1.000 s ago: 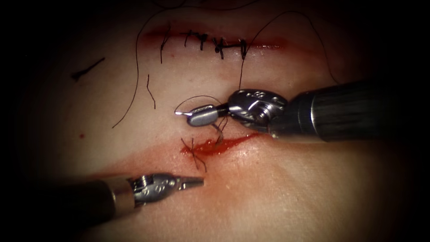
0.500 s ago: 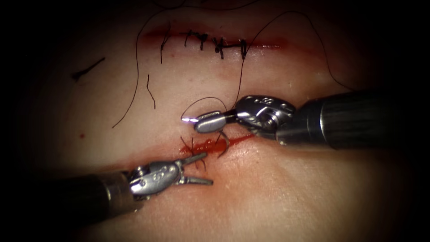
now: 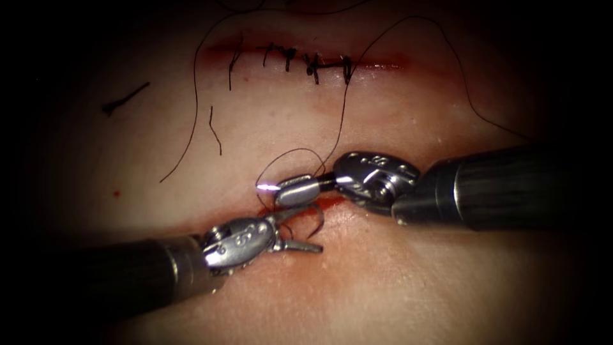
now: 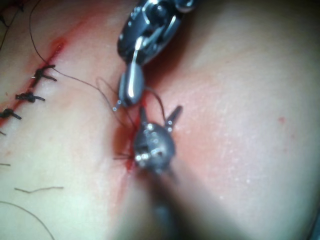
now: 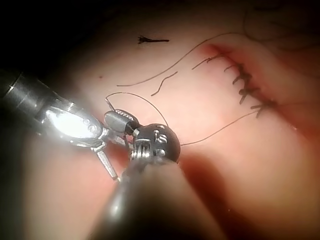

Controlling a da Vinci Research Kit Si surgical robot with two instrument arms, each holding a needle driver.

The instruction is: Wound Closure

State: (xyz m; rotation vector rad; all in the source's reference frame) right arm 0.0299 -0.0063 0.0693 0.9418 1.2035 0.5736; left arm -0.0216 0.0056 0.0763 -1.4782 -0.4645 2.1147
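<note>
Partly hidden is how you should count the needle [image 3: 317, 216]: a dark arc curves down out of your right tool's jaws, over the lower cut [image 3: 332, 201], and the rest of its curve is covered by both sets of jaws, so whether it sits in the tissue [image 3: 408, 281] cannot be read. Your right tool's jaws are pressed together, and a bright metal point shows at their tip; they seem to grip the needle near one end, though the exact spot along its curve is hard to make out. Your left tool [image 3: 305, 230] has its jaws spread apart, holding nothing, with the upper jaw reaching toward the needle's arc and the lower jaw lying on the tissue just below it. From the left wrist view the same spread jaws [image 4: 157, 117] sit just beneath the shut right tool [image 4: 131, 100].

Thread [image 3: 345, 108] loops once above the right tool's tip and runs up past the stitched cut [image 3: 306, 62] farther from your jaws. Red fluid [image 3: 265, 211] stains the lower cut beside the jaws. Loose cut ends of thread [image 3: 124, 98] lie well off to the left of both tools. Beyond the lit tissue the surroundings fall into darkness.
</note>
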